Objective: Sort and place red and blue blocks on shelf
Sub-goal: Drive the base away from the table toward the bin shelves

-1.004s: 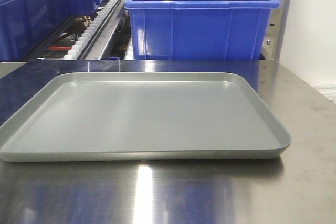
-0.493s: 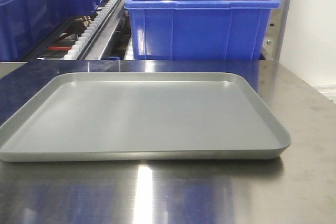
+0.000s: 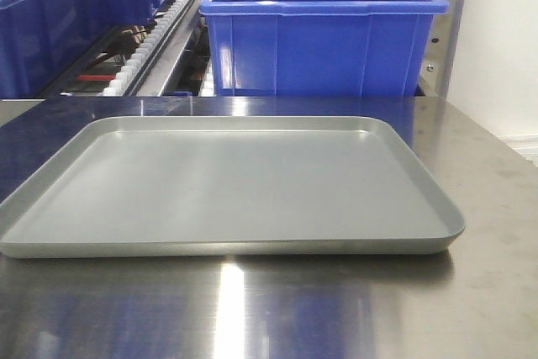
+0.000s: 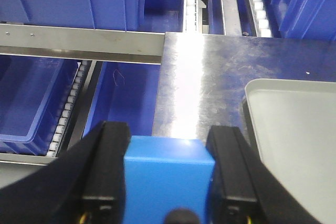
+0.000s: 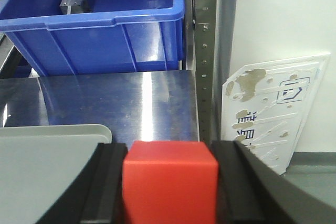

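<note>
While carrying, not yet placing: L gripper [image 4: 168, 148] jaws pinched on blue block [image 4: 165, 179], over table [image 4: 210, 77] edge facing shelf [image 4: 79, 43]; R gripper [image 5: 169, 153] jaws pinched on red block [image 5: 169, 187], by tray [image 5: 47, 145] corner near blue bin [image 5: 94, 40]. Held apart, prob. for separate spots.

Overhead light, bright and even in all three views. Vertical glare streaks on the steel tabletop [image 3: 231, 308], washing to white in the left wrist view; narrow dark shadow under the front rim of the tray [image 3: 235, 249]. Close to the lenses the blue block [image 4: 167, 182] and red block [image 5: 169, 187] are soft-edged; front view slightly grainy.
</note>
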Robot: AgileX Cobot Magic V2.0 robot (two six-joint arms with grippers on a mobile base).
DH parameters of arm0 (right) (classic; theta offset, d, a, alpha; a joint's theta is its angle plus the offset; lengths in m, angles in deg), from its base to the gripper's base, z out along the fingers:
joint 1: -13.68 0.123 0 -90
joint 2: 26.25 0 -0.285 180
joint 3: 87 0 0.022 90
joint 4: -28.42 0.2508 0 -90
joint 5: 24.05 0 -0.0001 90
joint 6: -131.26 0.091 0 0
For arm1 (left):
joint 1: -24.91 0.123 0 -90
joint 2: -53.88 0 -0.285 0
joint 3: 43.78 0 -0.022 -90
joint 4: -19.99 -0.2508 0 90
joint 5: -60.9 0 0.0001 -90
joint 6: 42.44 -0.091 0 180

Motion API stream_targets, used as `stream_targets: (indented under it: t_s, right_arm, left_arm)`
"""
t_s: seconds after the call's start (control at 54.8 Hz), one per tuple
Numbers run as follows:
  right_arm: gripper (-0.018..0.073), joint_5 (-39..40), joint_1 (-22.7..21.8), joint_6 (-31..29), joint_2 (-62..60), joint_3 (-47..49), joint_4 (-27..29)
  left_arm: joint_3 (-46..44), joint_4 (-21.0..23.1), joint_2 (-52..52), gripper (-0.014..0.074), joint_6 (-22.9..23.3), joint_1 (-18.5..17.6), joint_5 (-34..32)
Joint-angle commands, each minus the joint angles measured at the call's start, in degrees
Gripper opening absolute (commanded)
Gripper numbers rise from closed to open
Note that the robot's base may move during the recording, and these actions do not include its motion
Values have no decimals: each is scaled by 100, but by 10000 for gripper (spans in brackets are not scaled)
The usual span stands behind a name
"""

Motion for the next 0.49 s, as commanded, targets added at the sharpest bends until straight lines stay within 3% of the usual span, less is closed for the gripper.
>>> stream_targets:
  t_s: [0.0,0.474]
  right_arm:
    - [58,505,-37,-11,-45,162,-65]
    - [58,505,-37,-11,-45,162,-65]
  left_arm:
    - [-157,-65,3,80,-9,-46,-460]
    - [-157,-65,3,80,-9,-46,-460]
